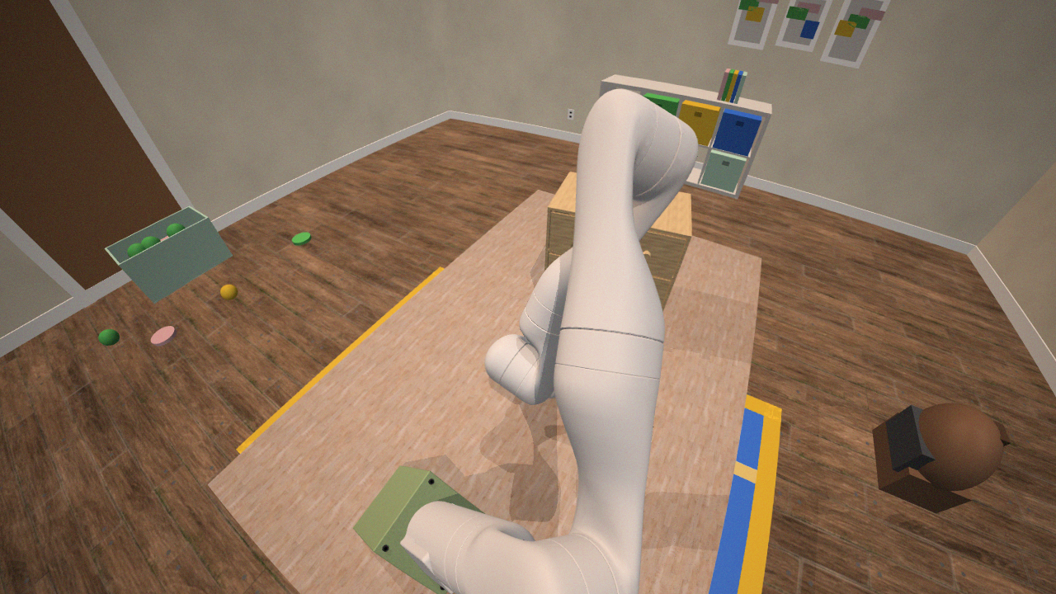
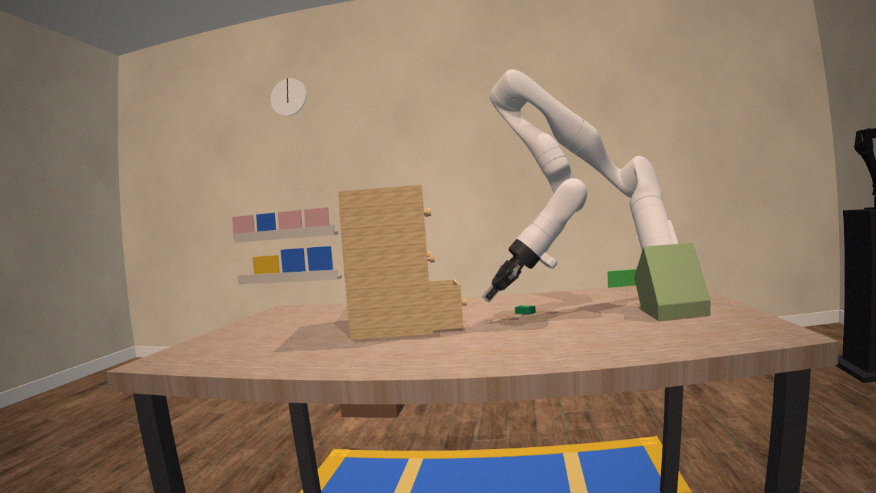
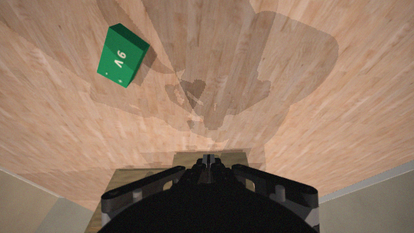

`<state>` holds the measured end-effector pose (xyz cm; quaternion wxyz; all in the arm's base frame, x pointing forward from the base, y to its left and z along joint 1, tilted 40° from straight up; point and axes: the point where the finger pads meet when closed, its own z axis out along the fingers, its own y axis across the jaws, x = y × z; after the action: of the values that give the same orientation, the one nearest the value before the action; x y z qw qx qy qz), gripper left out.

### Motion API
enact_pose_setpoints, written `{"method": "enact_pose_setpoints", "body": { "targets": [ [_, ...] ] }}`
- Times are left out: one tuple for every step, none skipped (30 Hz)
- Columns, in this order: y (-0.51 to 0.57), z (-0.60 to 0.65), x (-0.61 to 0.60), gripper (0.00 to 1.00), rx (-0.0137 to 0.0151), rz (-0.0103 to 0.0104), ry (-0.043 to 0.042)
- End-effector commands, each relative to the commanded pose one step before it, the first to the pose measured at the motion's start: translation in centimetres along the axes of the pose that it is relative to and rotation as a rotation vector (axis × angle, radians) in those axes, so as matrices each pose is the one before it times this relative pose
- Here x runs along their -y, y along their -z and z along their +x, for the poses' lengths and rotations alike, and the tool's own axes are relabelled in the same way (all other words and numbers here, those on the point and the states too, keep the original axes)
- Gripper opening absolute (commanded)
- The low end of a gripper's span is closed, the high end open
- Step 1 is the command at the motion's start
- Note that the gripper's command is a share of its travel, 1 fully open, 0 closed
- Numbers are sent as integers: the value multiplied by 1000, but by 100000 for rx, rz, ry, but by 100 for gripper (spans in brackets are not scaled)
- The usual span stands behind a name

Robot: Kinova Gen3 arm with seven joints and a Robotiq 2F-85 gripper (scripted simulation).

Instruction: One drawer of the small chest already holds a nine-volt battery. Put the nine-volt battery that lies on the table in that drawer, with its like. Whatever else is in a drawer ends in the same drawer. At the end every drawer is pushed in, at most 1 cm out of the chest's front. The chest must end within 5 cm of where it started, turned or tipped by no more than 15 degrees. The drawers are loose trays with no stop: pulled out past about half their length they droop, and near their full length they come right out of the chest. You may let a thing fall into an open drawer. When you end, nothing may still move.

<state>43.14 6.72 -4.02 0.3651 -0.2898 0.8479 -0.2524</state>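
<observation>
The green nine-volt battery lies flat on the table, between the chest and the arm's base. The wooden chest stands upright. Its lowest drawer is pulled partway out and sits level; the upper two drawers look pushed in, with their knobs near the front. The inside of the open drawer is hidden. My gripper is shut and empty. It points obliquely down in front of the open drawer's knob, a little above the table, and does not touch the battery.
The green base block stands at the table's other end from the chest. My arm arches above the table and hides much of the chest front in the top view. The wall shelves are far behind.
</observation>
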Motion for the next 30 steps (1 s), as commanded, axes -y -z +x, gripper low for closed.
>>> {"method": "enact_pose_setpoints", "body": {
  "targets": [
    [-36, -185, 23, 0, 667, -2, -272],
    [-6, -12, -3, 0, 17, -4, -12],
    [-9, -18, -5, 0, 26, -6, -17],
    [0, 0, 0, 0, 0, 0, 0],
    [0, 0, 0, 0, 0, 0, 0],
    [-12, -24, -6, 0, 35, -8, -23],
    [-16, -32, -8, 0, 46, -10, -30],
    [-20, -40, -10, 0, 58, -13, -38],
    [-24, -49, -12, 0, 71, -15, -46],
    [-29, -59, -15, 0, 84, -18, -55],
    [-21, -47, -8, 0, 54, -23, -30],
    [-18, -40, -5, 0, 35, -26, -12],
    [-24, -25, -3, 0, 3, -8, 4],
    [-28, -26, 3, 0, -3, 9, -3],
    [-31, -30, 1, 0, -1, 3, -1],
    [-34, -35, -2, 0, 3, -8, 4],
    [-37, 13, -21, 0, -162, -69, 4],
    [-41, 75, -44, 0, -372, -142, 3],
    [-44, 46, -36, 0, -291, -120, 6],
    [-48, -25, -12, 0, -73, -40, 5],
    [0, 0, 0, 0, 0, 0, 0],
    [0, 0, 0, 0, 0, 0, 0],
    [-51, -273, 115, 0, 710, 369, -41],
    [-55, 82, -70, 0, -439, -225, 24],
    [-59, 47, -53, 0, -341, -172, 17],
    [-62, -47, -5, 0, -51, -17, -1],
    [-66, -96, 21, 0, 94, 63, -11],
    [-70, -80, 13, 0, 33, 39, -11],
    [-74, -59, -4, 0, -47, -13, -3],
    [-77, -61, -9, 0, -54, -30, 3]
  ]
}}
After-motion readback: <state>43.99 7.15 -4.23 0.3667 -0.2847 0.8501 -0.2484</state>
